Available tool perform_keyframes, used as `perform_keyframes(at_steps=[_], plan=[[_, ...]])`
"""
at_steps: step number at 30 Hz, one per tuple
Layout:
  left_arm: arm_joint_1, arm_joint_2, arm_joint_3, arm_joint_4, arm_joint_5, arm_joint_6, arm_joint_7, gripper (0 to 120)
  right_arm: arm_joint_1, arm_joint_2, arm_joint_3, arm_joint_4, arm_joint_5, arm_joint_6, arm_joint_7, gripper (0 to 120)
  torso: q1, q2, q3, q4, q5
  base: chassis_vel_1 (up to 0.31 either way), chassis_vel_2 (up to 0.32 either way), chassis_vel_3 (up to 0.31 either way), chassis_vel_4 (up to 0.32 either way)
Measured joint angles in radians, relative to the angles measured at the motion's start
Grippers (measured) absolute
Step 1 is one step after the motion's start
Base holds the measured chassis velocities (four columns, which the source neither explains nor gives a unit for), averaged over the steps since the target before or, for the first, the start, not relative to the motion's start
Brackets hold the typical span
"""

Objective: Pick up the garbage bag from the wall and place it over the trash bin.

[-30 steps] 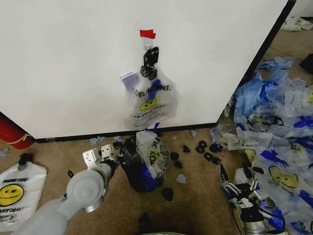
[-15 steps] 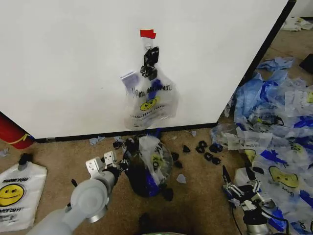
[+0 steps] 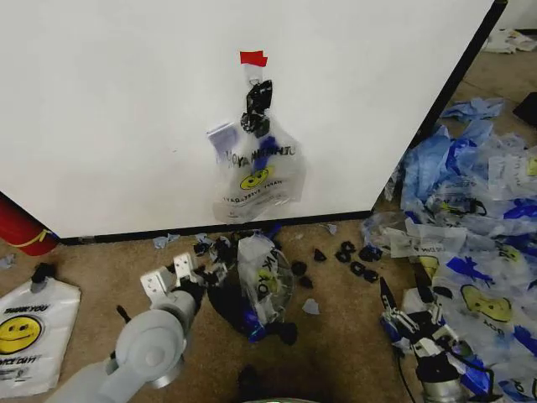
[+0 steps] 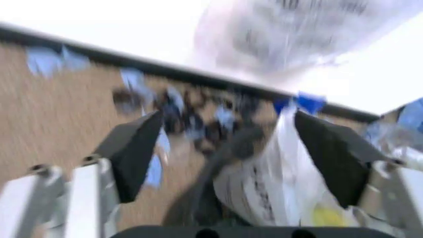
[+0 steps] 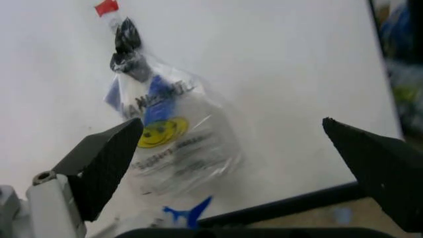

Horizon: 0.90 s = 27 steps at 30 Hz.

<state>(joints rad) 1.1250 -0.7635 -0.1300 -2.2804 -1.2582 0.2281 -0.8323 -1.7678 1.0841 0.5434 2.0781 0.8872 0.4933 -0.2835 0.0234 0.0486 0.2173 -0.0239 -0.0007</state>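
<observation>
Garbage bag [image 3: 256, 172] hangs on the wall [image 3: 109, 109] under a red tape piece [image 3: 252, 58], at 12 o'clock from the trash bin [image 3: 228, 304], which already wears another see-through bag [image 3: 262, 273]. Left gripper [image 3: 171, 279], jaws spread, sits at the bin's 9 o'clock. Right gripper [image 3: 405, 306], also spread wide, waits at 3 o'clock beside a pile of bags [image 3: 474, 243]

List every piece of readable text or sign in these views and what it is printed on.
"THANK YOU" stands on the white smiley bag on the floor; its smaller lines are too small to read.
The dark lettering on the garbage bag hanging on the wall cannot be read.
Print on the bags heaped at right is unreadable.
</observation>
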Motion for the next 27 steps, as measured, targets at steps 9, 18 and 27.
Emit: perform_keyframes(at_steps=[9, 18, 27], plan=[[-0.014, 0.057, -0.014, 0.034, 0.083, -0.033, 0.049, 100, 0.134, -0.306, -0.062, 0.212, 0.236, -0.305, 0.405, 100, 0.000, 0.000, 0.000, 0.0000, -0.0008, 0.000, 0.000, 0.000, 0.000], [-0.016, 0.070, -0.008, 0.087, 0.121, -0.053, 0.054, 100, 0.525, -0.472, -0.424, 0.250, 0.358, -0.575, 0.823, 100, 0.000, 0.000, 0.000, 0.0012, -0.0001, 0.000, 0.000, 0.000, 0.000], [-0.022, 0.080, 0.031, 0.142, 0.125, -0.052, 0.068, 100, 0.613, -0.405, -0.629, 0.177, 0.272, -0.641, 0.929, 100, 0.000, 0.000, 0.000, 0.0001, 0.0000, 0.000, 0.000, 0.000, 0.000]])
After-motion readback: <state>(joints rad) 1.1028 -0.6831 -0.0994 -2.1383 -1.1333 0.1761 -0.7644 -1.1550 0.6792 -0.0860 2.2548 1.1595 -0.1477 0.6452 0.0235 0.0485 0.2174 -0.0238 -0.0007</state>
